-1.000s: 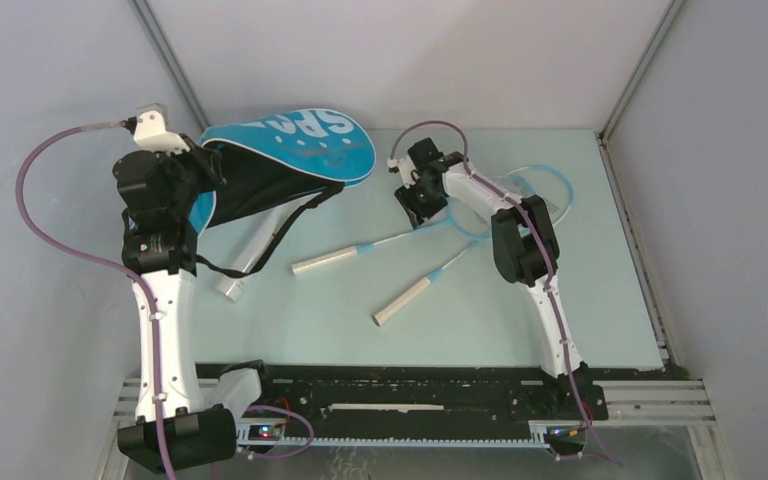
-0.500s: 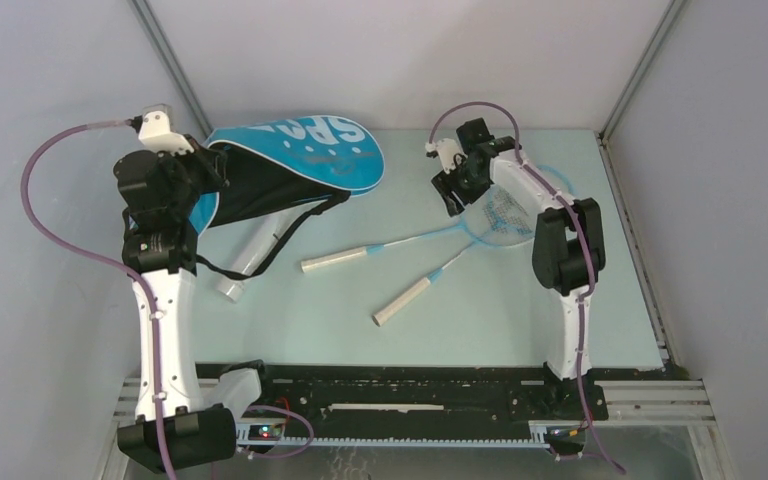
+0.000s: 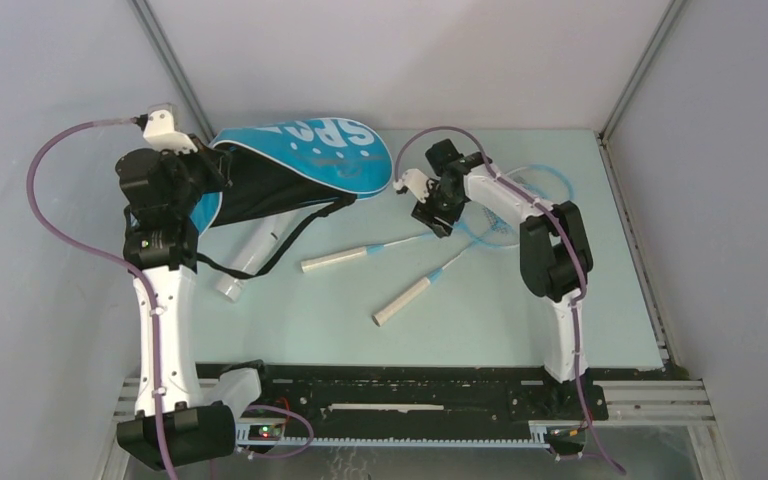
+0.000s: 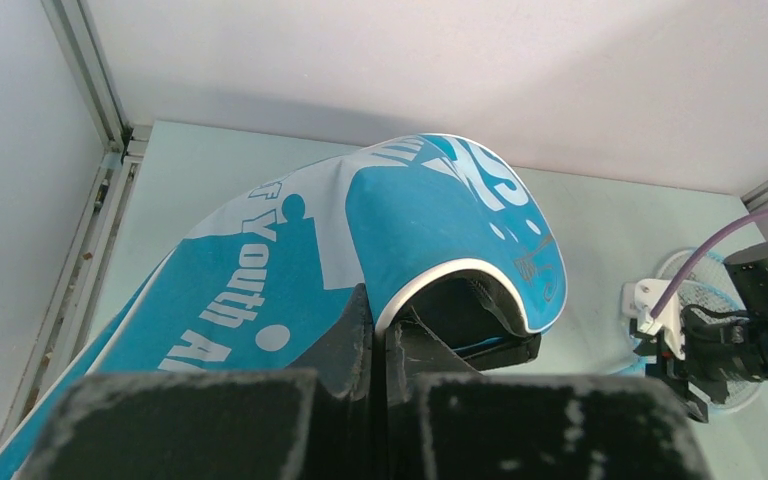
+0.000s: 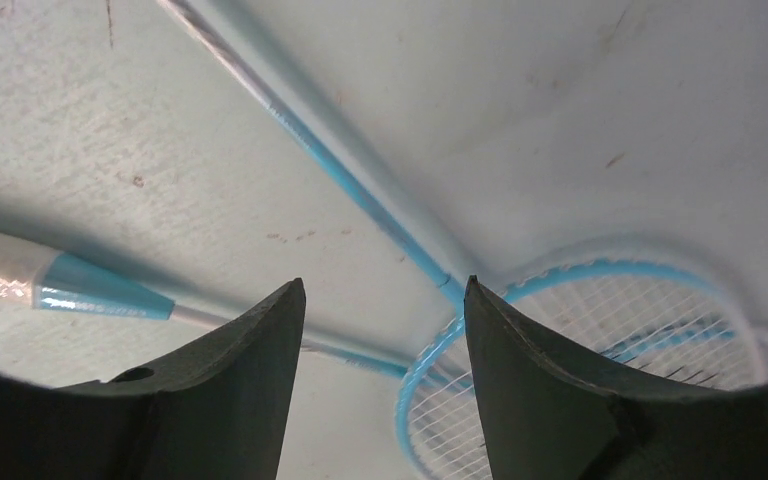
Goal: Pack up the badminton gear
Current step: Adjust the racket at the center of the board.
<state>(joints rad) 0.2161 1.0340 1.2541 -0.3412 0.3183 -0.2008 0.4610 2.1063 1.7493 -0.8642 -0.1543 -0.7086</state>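
Two arms flank the table. At left, the left gripper point(image 4: 378, 335) is pinched tight on the open rim of the blue racket bag point(image 3: 310, 150), holding it raised. The white tube point(image 3: 245, 262) pokes out beneath. Mid-table lie the rackets point(image 3: 336, 259), handles pointing left. At right, the right gripper point(image 5: 385, 300) hovers spread and empty over their shafts.
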